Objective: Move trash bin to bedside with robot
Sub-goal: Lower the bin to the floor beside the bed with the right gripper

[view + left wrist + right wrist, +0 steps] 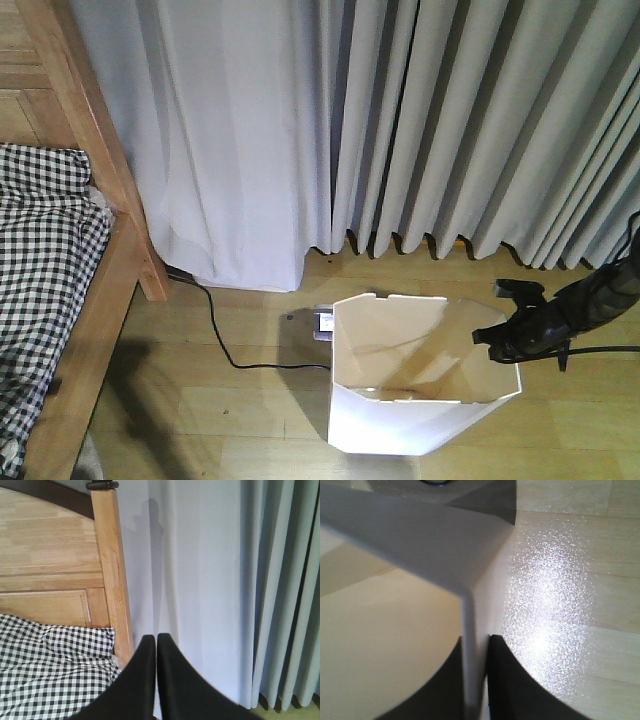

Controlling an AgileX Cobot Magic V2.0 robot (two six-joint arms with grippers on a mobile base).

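- At your far left the bedside (118,190) runs down the frame edge — wooden post and side rail, checked bedding (40,260) inside it.
- Your left gripper (156,645) hangs in the air before the post, fingers pressed together with nothing between them.
- Between the rail and the trash bin (400,420) you have a strip of bare wooden floor (220,420), crossed only by a black cable (225,350) that runs to a small device (322,322) at the bin's back corner.
- The bin stands upright on the floor, well apart from the bed, the curtain (450,120) hem just behind.
- Your right gripper (476,680) pinches the bin's right rim — one finger inside, one outside the wall.
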